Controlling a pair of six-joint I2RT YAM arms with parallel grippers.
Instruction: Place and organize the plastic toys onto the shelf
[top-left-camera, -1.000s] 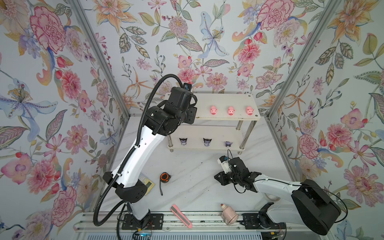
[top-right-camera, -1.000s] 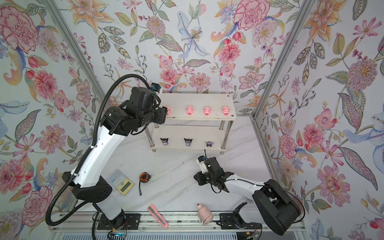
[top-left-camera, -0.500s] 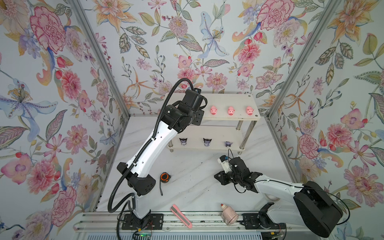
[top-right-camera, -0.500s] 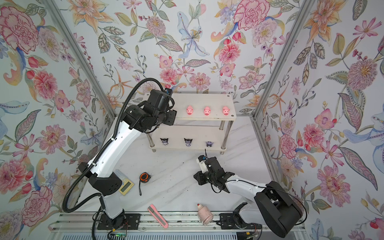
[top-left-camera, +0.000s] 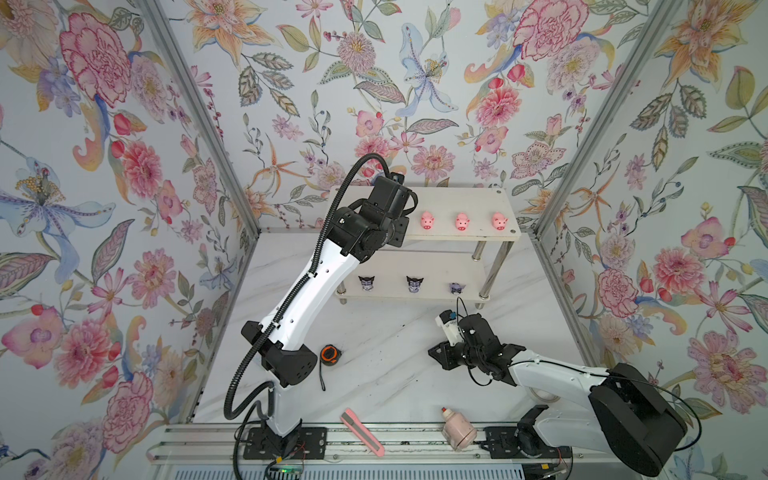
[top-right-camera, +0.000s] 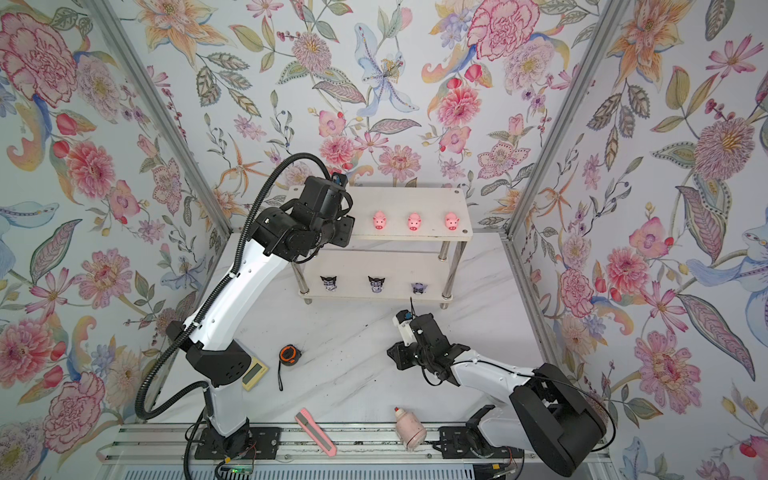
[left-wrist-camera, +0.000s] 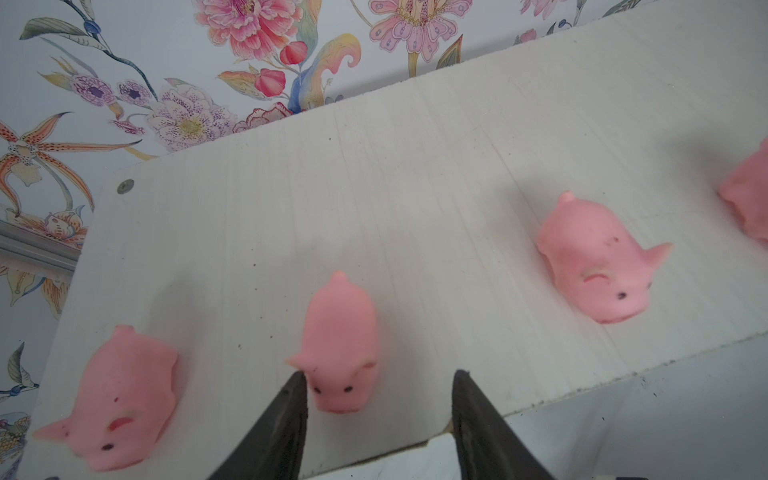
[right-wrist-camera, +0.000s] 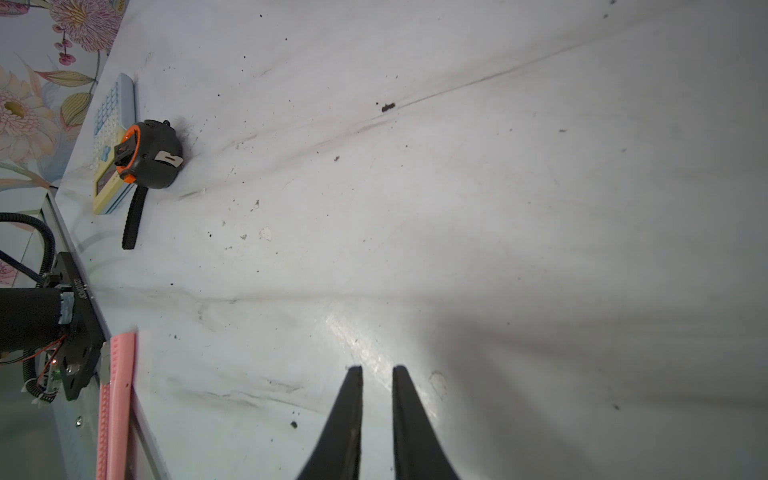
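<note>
- Floral wallpaper (top-left-camera: 415, 83) on three sides, white marble counter (top-left-camera: 386, 332) below. The shelf (top-left-camera: 457, 199) stands at the back of the counter.
- Left fingers (left-wrist-camera: 282, 424) are spread over the front edge of the shelf's top board and pinch nothing.
- One pink pig (left-wrist-camera: 340, 349) sits with its snout between those fingers. One finger is at its cheek and the other is well clear.
- Another pig (left-wrist-camera: 120, 399) stands just outside one finger. A third pig (left-wrist-camera: 598, 262) is further off past the other finger, and a fourth is cut off by the frame edge.
- Both top views show three pigs (top-left-camera: 462, 221) in a row on the top board beyond the left fingers. The arm hides the rest.
- Three purple figurines (top-left-camera: 414, 284) stand on the lower board, spaced out, well below the left fingers.
- Right fingers (right-wrist-camera: 345, 415) are almost pressed together with a thin gap, empty, low over bare counter. A tape measure (right-wrist-camera: 149, 156) lies well ahead of them.
- Handling: the pigs look soft, rubbery and very light, so they would probably squash and could cling to a finger.
- If you nudge or regrip the pig between the fingers, take it across the flanks behind the ears, not the snout. Pinch gently and lift straight up, or it may tip or bump its neighbour.
- All the toys in view are on the shelf, so probably only spacing is left.
</note>
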